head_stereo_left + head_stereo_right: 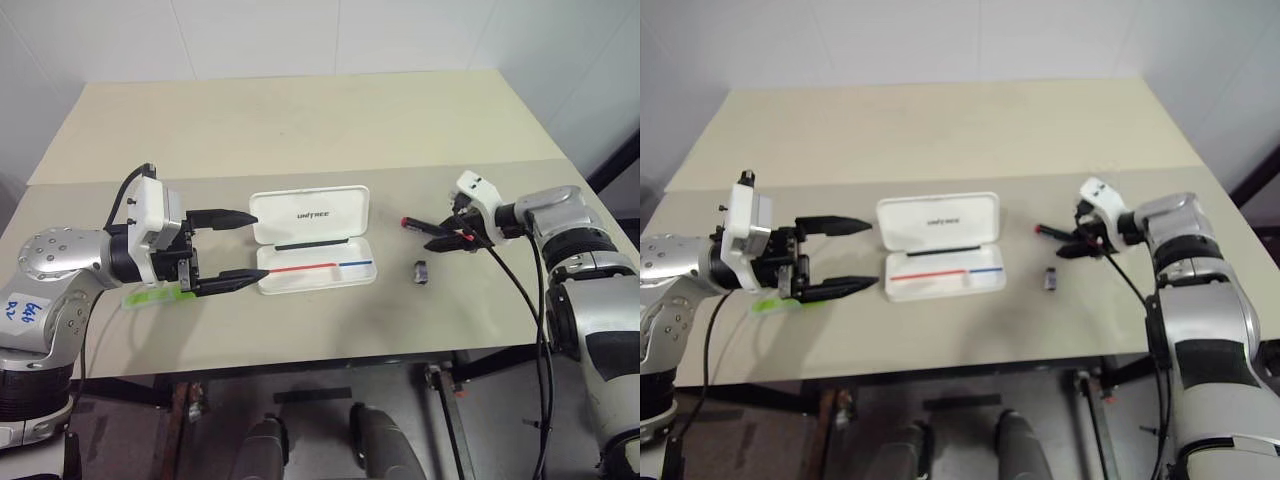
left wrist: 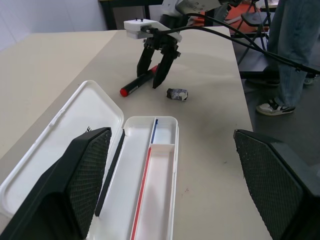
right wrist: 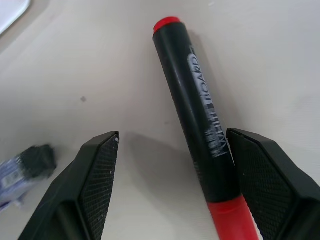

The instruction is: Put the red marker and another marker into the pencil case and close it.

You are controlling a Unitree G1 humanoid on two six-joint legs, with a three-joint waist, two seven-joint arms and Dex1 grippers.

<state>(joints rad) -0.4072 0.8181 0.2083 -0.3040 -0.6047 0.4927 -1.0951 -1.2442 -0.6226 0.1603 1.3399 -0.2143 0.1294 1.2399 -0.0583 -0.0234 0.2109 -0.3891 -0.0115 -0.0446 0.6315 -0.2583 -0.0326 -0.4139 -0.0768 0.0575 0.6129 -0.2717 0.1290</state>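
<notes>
Two hands: left hand (image 1: 226,250) wide, empty; right hand (image 3: 170,185) part open astride the red marker (image 3: 197,125), not clamped.
Red marker: flat toward surface's (image 1: 300,120) right edge.
Pencil case (image 1: 315,250): mid-surface, open.
Risk: off-centre closing; marker rolls away.

Beige table (image 1: 300,120) against white wall panels (image 1: 330,35); dark floor (image 2: 295,127) beyond its edge, with what looks like an orange chair (image 2: 240,15).
</notes>
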